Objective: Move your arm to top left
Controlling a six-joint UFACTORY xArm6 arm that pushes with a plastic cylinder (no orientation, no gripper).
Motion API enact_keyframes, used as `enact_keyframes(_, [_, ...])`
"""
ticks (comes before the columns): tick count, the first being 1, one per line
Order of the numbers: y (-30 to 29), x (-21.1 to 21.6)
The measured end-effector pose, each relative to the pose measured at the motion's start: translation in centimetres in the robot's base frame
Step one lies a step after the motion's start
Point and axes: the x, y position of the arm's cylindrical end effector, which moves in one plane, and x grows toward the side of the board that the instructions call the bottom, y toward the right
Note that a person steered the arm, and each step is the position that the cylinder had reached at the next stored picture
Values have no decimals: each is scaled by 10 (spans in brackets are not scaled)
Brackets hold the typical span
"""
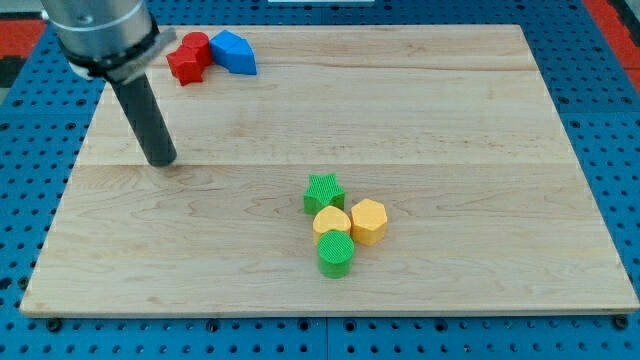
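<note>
My tip (160, 160) sits on the surface (450, 120) at the view's left, below the red block (188, 57) and blue block (233, 52). No fingers, just the rod. Green/yellow cluster well apart.

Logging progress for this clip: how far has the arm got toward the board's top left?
Done: my tip is already on the board's left side, well clear of the green and yellow cluster. In hand: it sits below the red block and blue block, apart from both. Left: a short move up to the corner.
</note>
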Motion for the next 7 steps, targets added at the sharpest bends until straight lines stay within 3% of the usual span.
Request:
enact_keyframes(4, [-25,-16])
enact_keyframes(6, [-79,-70])
enact_keyframes(7, [-47,-130])
